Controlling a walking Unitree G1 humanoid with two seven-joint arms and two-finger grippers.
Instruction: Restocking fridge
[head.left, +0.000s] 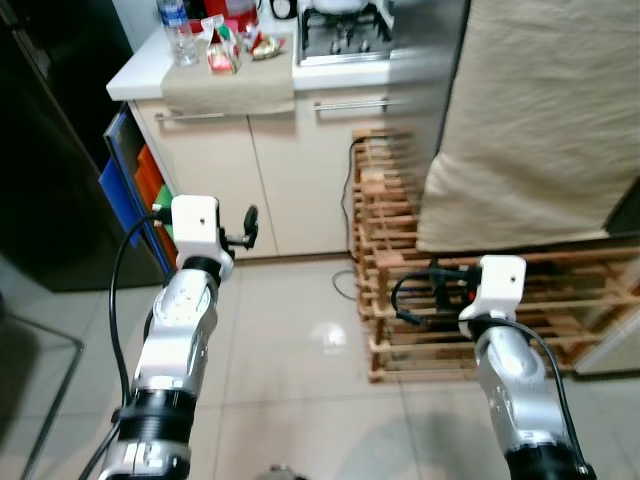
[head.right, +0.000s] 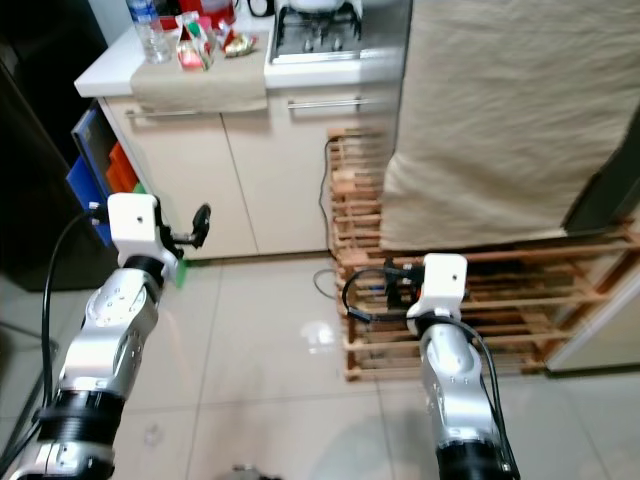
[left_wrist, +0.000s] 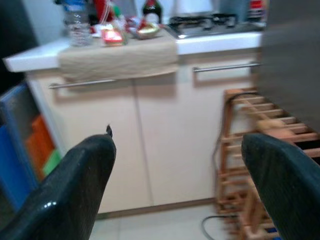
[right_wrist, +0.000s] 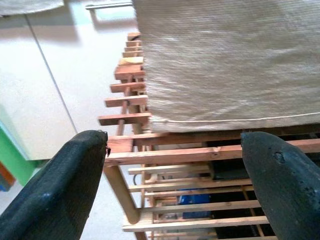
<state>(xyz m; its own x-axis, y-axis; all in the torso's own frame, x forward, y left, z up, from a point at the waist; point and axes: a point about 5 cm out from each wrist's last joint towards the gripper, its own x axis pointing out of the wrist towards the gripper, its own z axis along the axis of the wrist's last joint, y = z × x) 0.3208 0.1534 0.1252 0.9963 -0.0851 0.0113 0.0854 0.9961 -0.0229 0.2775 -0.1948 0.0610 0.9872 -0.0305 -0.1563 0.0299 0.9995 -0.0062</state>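
Both claws, right and left, hung spread and empty before the wooden rack and the white bench (head.left: 150, 72) respectively, where the clear plastic water bottle (head.left: 178, 30) awaited restocking, presumably while approaching.

Two silver arms, white wrist blocks, black looping cables, black elbow collars; jaws wide, black, textured.

Both silver arms reach forward over the tiled floor (head.left: 300, 340). A water bottle (head.left: 178, 30) stands near the white counter's (head.left: 140, 75) left edge.
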